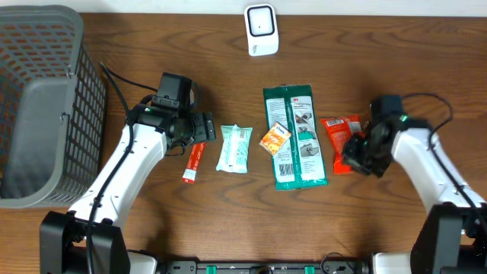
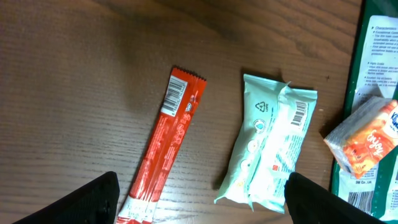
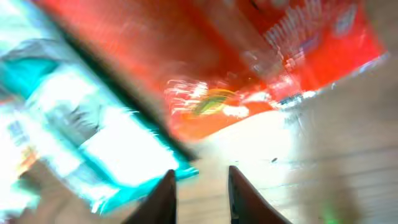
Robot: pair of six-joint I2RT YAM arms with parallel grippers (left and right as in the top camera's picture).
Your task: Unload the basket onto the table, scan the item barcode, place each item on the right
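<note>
2 tools hang low over the tabletop (image 1: 426, 46). Right tool (image 3: 200, 186), jaws a little apart and empty, sits at the near edge of the red packet (image 1: 338, 131), right of the middle. Left tool (image 2: 202, 183) gapes wide, empty, above stick (image 2: 165, 149) and wipes (image 2: 270, 146). Likely the packet goes next: pinch 1 edge, leave its barcode uncovered, and present it flat to the scanner (image 1: 260, 29) at the far edge.

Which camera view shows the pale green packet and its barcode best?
The left wrist view: the pale green packet is sharp, barcode visible near its right edge. Overhead shows it whole but small. The right wrist view is blurred; I cannot find it there.
</note>
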